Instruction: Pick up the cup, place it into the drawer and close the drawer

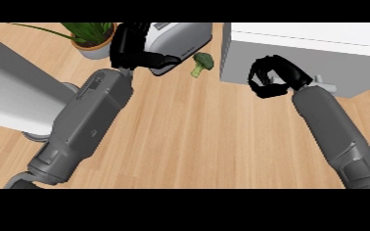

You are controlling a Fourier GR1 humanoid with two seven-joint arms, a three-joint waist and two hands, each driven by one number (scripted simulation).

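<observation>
On the wooden desk [195, 127], near its far edge, a small piece of broccoli [201, 62] was seen lying between a white toaster-like appliance [180, 36] and a white drawer unit [289, 54] at the right. A potted plant [90, 36] stood at the far left. The left robot hand [137, 49] was raised beside the appliance, its fingers held up and relaxed, nothing being grasped. The right robot hand [273, 77] was held against the front of the drawer unit, with its fingers curled inward; whether anything was enclosed by them could not be told. A small grey handle [327, 86] was seen just right of that hand. The cup could not be made out anywhere, nor could it be told whether the drawer stood open.
</observation>
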